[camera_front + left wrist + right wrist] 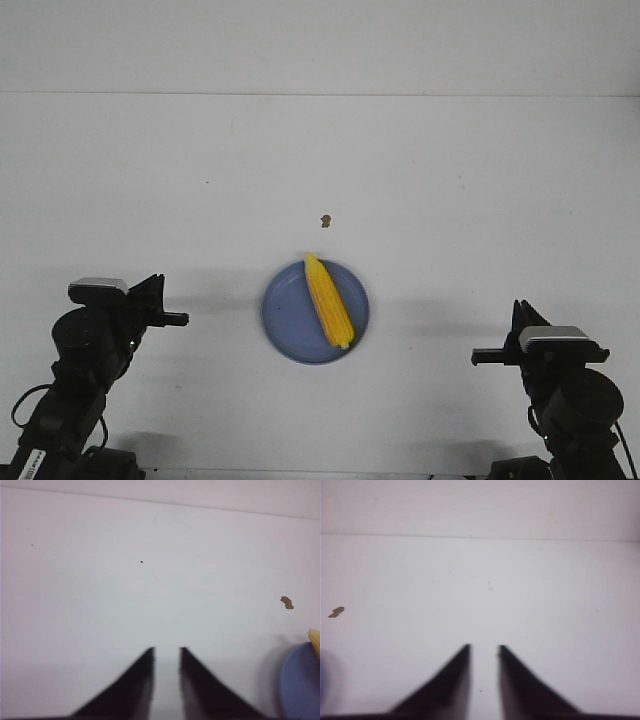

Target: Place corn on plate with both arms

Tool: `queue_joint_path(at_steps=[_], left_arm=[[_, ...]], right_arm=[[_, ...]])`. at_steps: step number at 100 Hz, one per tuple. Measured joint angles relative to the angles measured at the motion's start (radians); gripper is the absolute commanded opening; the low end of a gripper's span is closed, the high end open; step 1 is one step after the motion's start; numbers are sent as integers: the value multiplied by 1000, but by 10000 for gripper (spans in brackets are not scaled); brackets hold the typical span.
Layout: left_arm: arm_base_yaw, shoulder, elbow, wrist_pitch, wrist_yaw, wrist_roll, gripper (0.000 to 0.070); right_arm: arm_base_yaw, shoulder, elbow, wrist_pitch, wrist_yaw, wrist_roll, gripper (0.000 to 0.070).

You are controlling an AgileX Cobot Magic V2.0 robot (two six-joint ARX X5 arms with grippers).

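Note:
The yellow corn (329, 300) lies diagonally on the periwinkle-blue plate (287, 318) in the middle near part of the white table, its pointed tip toward the far rim. My left gripper (153, 288) is held well above the table at the near left, well apart from the plate, its jaws nearly together with nothing between them. My right gripper (521, 312) is held the same way at the near right. In the left wrist view the gripper (167, 650) hangs over bare table, with the plate's edge (300, 680) and the corn's tip (315, 640) at the side. The right gripper (484, 647) is over bare table.
A tiny brown speck (325, 220) lies on the table just beyond the plate; it also shows in the left wrist view (286, 602) and the right wrist view (336, 612). The table's far edge meets a white wall.

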State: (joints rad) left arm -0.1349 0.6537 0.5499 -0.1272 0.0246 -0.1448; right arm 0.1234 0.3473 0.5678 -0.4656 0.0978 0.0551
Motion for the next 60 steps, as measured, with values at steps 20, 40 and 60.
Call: queue_joint_path(at_steps=[20, 40, 60], left_arm=[[0, 0, 0, 0, 0, 0, 15], [0, -10, 0, 10, 0, 0, 15], [0, -31, 0, 14, 0, 0, 15]], right_arm=[[0, 0, 0, 0, 34, 0, 0], [0, 0, 0, 0, 34, 0, 0], [0, 0, 0, 0, 34, 0, 0]])
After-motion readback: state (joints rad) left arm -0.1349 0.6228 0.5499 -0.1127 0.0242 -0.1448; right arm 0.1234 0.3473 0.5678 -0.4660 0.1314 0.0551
